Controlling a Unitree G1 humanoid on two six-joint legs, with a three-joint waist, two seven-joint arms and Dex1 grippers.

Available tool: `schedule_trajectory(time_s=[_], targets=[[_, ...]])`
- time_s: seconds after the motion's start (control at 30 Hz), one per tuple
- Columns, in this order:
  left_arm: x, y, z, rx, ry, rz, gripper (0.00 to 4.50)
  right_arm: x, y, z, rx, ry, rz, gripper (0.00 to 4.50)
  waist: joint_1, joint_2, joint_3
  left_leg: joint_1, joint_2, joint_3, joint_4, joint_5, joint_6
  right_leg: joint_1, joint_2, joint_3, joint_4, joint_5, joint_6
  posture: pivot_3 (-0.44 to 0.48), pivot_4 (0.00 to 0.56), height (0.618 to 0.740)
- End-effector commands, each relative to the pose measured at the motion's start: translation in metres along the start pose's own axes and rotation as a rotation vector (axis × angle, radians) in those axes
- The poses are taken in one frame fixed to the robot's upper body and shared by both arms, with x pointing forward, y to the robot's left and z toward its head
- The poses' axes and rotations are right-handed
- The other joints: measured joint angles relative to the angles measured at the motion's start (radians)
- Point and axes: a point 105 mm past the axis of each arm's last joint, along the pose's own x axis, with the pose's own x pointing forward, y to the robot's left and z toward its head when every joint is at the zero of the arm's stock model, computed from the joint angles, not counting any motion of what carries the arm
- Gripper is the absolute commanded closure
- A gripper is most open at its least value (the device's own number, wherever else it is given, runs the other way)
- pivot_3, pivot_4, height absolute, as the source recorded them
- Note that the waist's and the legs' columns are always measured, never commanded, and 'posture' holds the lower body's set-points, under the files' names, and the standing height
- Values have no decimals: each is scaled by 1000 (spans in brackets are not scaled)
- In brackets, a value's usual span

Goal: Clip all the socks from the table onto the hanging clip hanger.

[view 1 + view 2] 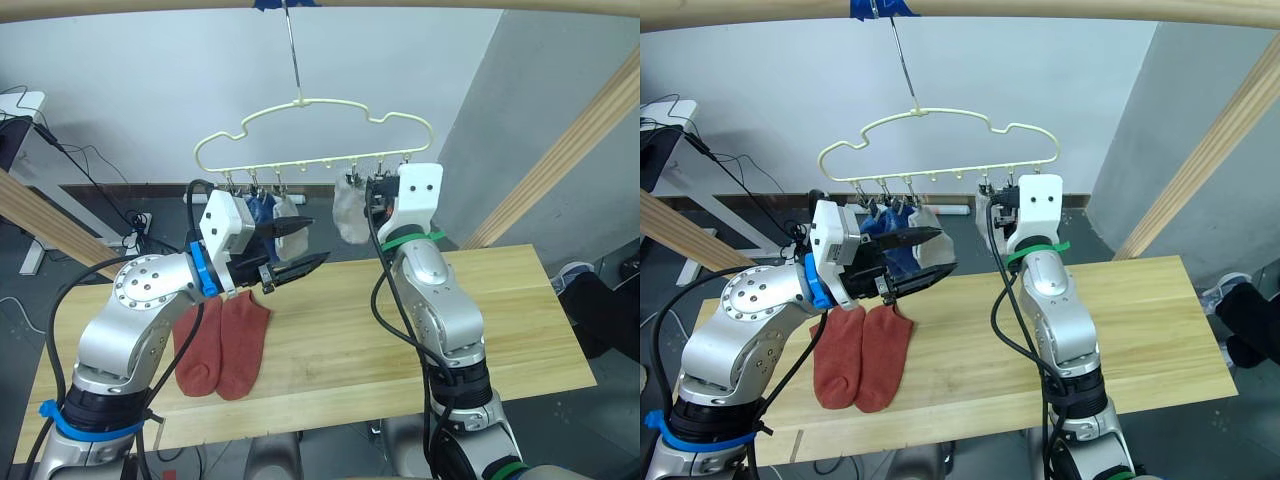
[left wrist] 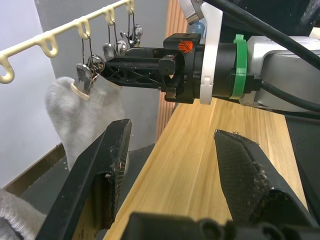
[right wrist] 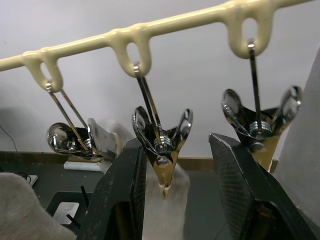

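The pale yellow clip hanger (image 1: 315, 140) hangs by its metal hook (image 1: 292, 55) from a wooden pole (image 1: 320, 5) with blue tape, above the far edge of the light wooden table (image 1: 420, 330). On the table two rust-red socks (image 1: 220, 345) lie side by side, touching each other, near the robot's left end. Four socks are already on the clips: two blue socks (image 1: 895, 235) and a light grey sock (image 1: 935, 240) under the left clips, and one more light grey sock (image 1: 350, 210) further right, just beside the right arm. The left gripper (image 1: 300, 245) is raised over the table in front of the blue socks – its two black fingers stand wide apart and hold nothing. The right gripper (image 3: 177, 195) is lifted up to the hanger; its fingers are open, with an empty metal clip (image 3: 162, 137) between them – the fingers do not seem to touch it
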Motion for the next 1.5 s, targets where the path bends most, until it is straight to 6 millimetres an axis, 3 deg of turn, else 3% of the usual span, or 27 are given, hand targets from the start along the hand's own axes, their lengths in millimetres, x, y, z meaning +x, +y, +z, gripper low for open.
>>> schedule_trajectory(time_s=[0.03, 0.7, 1.5], targets=[[0, -4, 6, 27, -21, -4, 1584, 0, 17, 25, 94, -81, 17, 2505, 0, 0, 0, 0, 0, 0, 0, 0, 0, 0, 0, 0, 0, 0, 0, -72, 247, 740], [0, -7, 4, 15, -19, 2, 1584, 0, 33, 41, 158, -106, 64, 2505, 0, 0, 0, 0, 0, 0, 1, 0, 0, 0, 0, 0, 1, 0, 0, -72, 243, 740], [2, -10, 3, 14, -20, -5, 1584, 2, 35, 56, 225, -141, 58, 2505, 0, 0, -1, 0, 0, 0, 1, 0, 0, 0, 0, 0, 2, 0, 0, -76, 233, 740]])
